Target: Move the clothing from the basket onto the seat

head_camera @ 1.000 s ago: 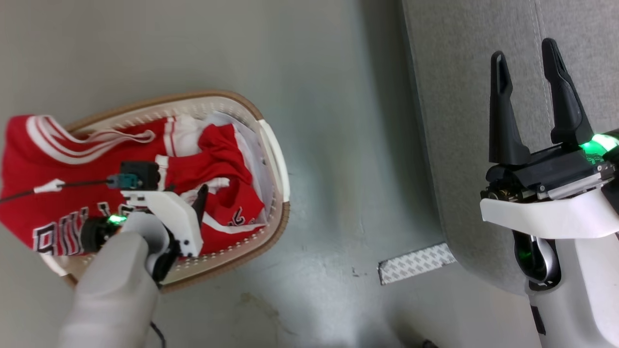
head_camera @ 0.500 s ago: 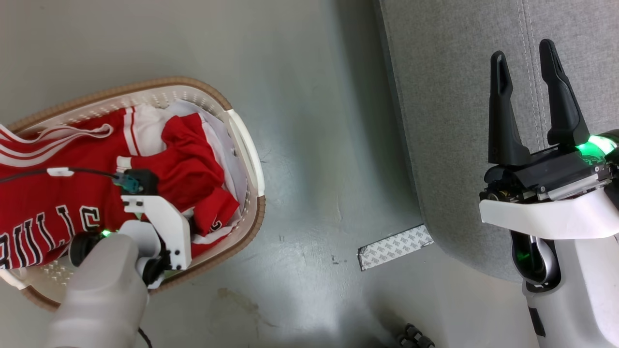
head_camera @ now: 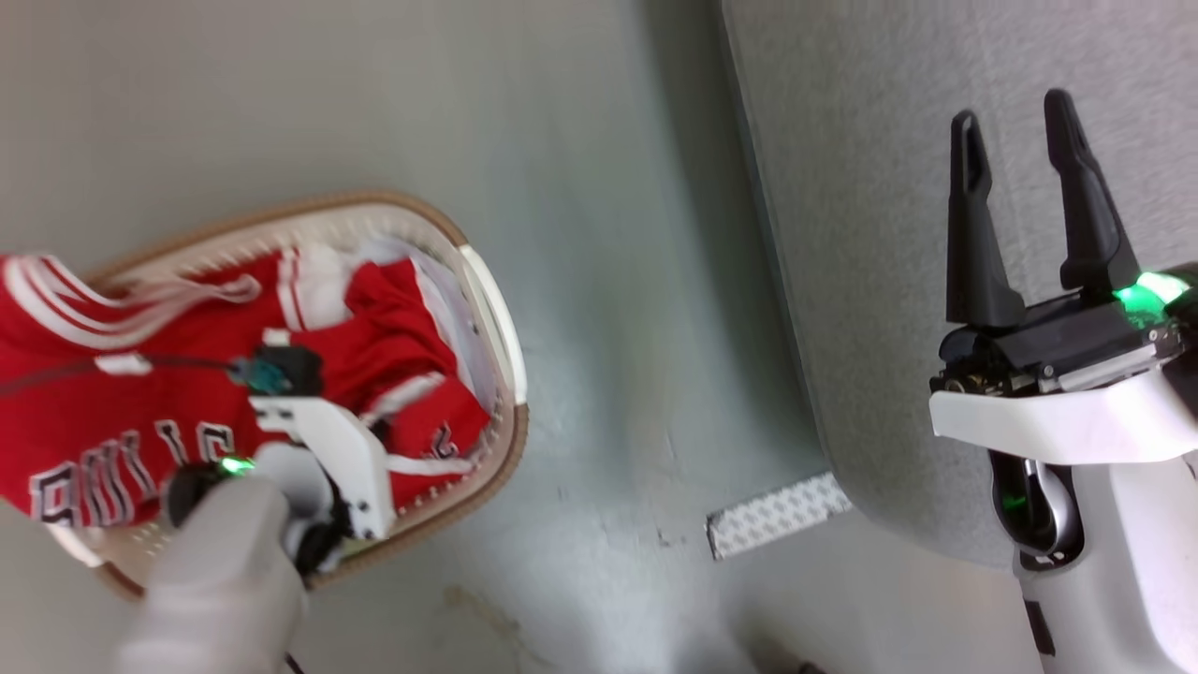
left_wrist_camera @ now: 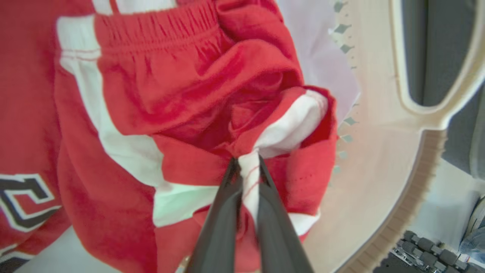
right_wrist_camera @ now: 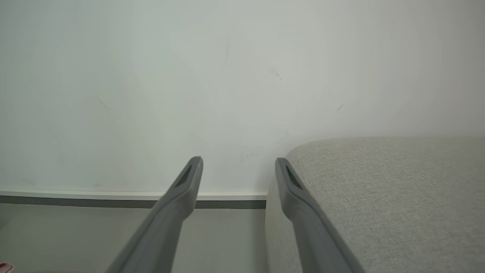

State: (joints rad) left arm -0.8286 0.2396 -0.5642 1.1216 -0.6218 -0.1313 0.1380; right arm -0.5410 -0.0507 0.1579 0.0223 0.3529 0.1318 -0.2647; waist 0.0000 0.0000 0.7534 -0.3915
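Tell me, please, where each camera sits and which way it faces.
Head view: on the head, looking down at floor, basket of clothing left, seat right; shows left forearm, left gripper, right gripper.
Left wrist view: on the left wrist, looking along its jaws, shut on a fold of clothing inside the basket.
Right wrist view: on the right wrist, looking along its open jaws at a wall and the seat's edge.
Shared: basket and clothing, head and left wrist; seat, head and right wrist.
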